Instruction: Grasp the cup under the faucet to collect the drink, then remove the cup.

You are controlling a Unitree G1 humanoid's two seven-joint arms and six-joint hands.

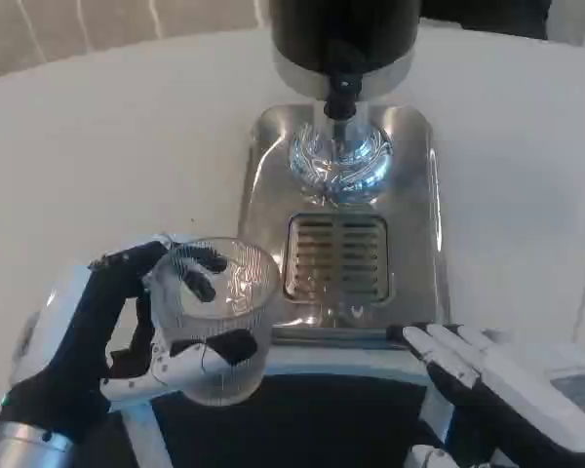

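A clear ribbed plastic cup [221, 317] is held upright by my left hand [97, 336], whose black and white fingers wrap around its wall, to the left of the drip grille. The drink dispenser has a black body with a small black faucet [341, 95] hanging over a shiny steel base [263, 175]. A slotted drip grille [336, 255] lies in that base, below and nearer than the faucet. The cup stands apart from the faucet, off the tray's front left corner. My right hand [487, 375] lies flat with fingers spread by the tray's front right corner, holding nothing.
The dispenser stands on a white round table [107, 146]. A dark surface [302, 419] shows along the near edge between my two hands. A white table edge strip runs just in front of the steel base.
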